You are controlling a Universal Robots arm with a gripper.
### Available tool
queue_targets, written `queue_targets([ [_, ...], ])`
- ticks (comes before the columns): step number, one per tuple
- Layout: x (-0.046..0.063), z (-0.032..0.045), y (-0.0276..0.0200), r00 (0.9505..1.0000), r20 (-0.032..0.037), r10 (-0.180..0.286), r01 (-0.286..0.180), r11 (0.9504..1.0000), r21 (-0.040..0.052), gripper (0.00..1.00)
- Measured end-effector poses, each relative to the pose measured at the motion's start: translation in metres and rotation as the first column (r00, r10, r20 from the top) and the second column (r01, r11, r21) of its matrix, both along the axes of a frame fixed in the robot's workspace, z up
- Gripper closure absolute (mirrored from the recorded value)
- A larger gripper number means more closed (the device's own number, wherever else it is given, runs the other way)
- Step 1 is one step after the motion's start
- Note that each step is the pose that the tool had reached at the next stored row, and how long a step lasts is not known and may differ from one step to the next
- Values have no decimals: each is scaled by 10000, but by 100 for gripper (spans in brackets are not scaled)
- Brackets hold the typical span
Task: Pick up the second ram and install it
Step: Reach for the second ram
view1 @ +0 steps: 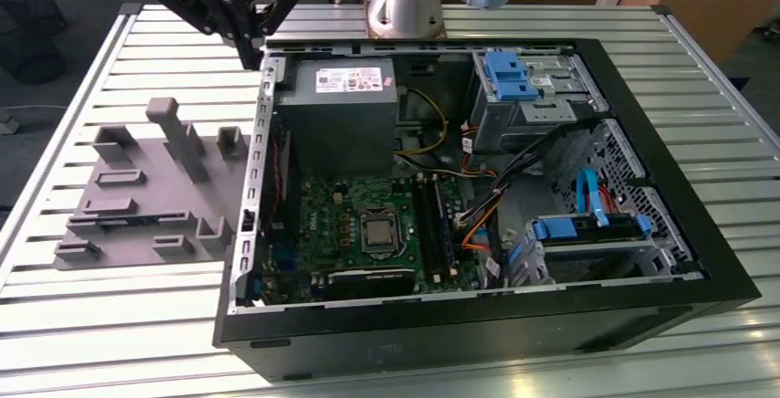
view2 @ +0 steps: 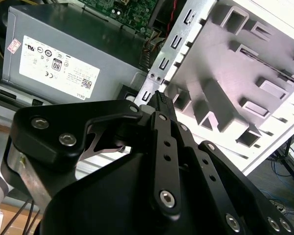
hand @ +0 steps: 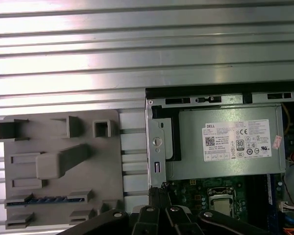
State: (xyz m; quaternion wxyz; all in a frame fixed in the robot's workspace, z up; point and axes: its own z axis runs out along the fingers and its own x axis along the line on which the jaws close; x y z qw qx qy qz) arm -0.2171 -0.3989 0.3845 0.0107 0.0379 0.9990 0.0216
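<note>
One open computer case (view1: 682, 261) is lying on the ribbed metal counter (view1: 122, 325). One grey plastic fixture (view1: 146, 197) is sitting on the counter just beside the case, on the exterior view's left. Inside the case, one grey power box (view1: 335, 115) is sitting next to one green motherboard (view1: 347, 225), and one square chip socket (view1: 380, 231) is sitting in the middle of that board. Two blue drive holders (view1: 506, 74) (view1: 585, 226) are showing on the exterior view's right side of the case. Long black slots (view1: 433, 225) are running beside the socket, too dark to count.

One second ram (hand: 46, 199) is showing in the first wrist view. It is lying in a slot of the fixture (hand: 63, 166), with its bluish edge peeking out, well apart from the power box (hand: 225, 142).

One robot arm (view1: 408, 5) is reaching in from the far side. Its one black pincer (view1: 252, 51) is hanging near the back corner of the case, between the fixture and the power box. In both wrist views the pincer (view2: 161, 100) (hand: 161, 193) is pressed together at the tips and is holding nothing.
</note>
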Motion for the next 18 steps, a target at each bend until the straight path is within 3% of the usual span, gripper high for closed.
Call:
queue_targets([
  [18,-109,-18,0,10000,-10,-1,1,10000,0,89],
])
